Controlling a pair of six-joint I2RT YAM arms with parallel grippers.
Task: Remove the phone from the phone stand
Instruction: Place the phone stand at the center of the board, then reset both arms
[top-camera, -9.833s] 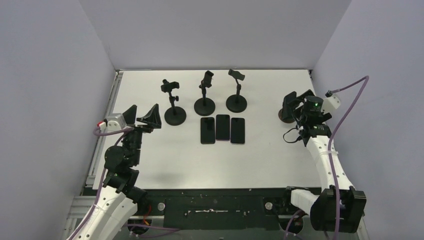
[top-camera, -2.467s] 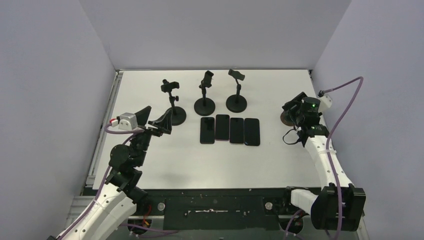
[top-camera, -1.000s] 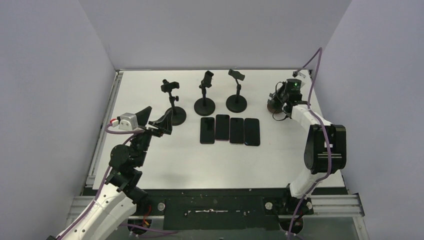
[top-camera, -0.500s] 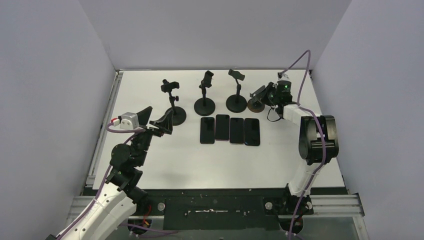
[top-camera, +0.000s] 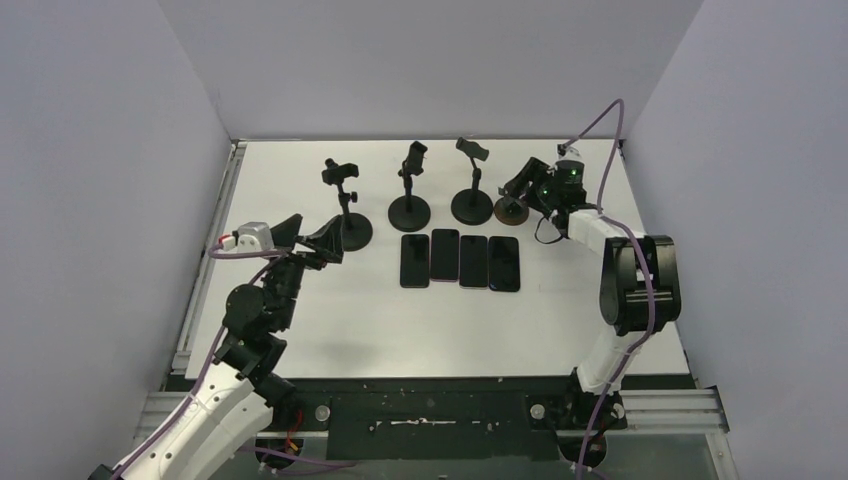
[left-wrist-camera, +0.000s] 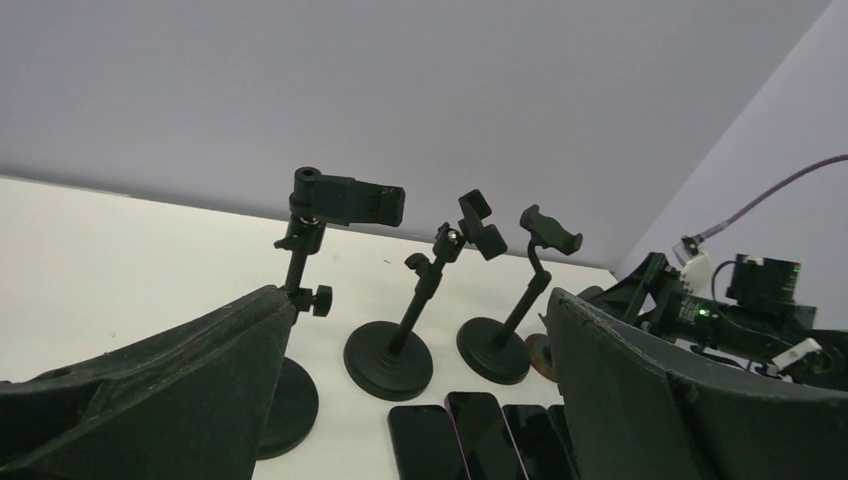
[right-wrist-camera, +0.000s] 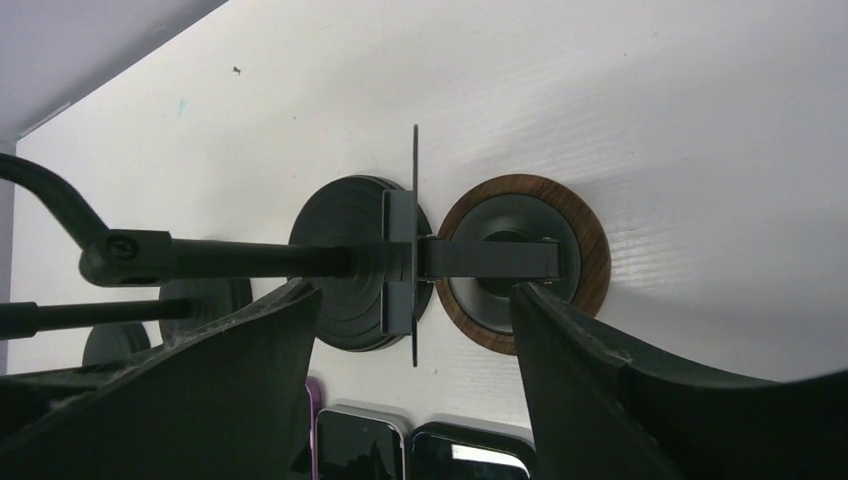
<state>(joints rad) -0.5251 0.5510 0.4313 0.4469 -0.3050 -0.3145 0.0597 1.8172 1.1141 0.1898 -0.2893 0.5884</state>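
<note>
Top external view shows four phones (top-camera: 445, 254) lying flat, side by side, on the table (top-camera: 380, 320), just in front of three black stands (top-camera: 410, 213). The rightmost phone (top-camera: 504, 264) lies near the wood-based phone stand (top-camera: 508, 211), its long axis running near-to-far. The right wrist view shows the right gripper (right-wrist-camera: 415, 290) with fingers apart, flanking that stand's arm. Left wrist view shows the left gripper (left-wrist-camera: 420, 300) spread wide.

The left arm (top-camera: 245, 330) and right arm (top-camera: 640, 285) pair white shells with black joint housings. Purple cables (top-camera: 590, 122) trail from both wrists; a green light (top-camera: 573, 171) glows on the right. The left gripper (left-wrist-camera: 420, 300) and right gripper (right-wrist-camera: 415, 290) have broad, matte dark wedge fingers.
</note>
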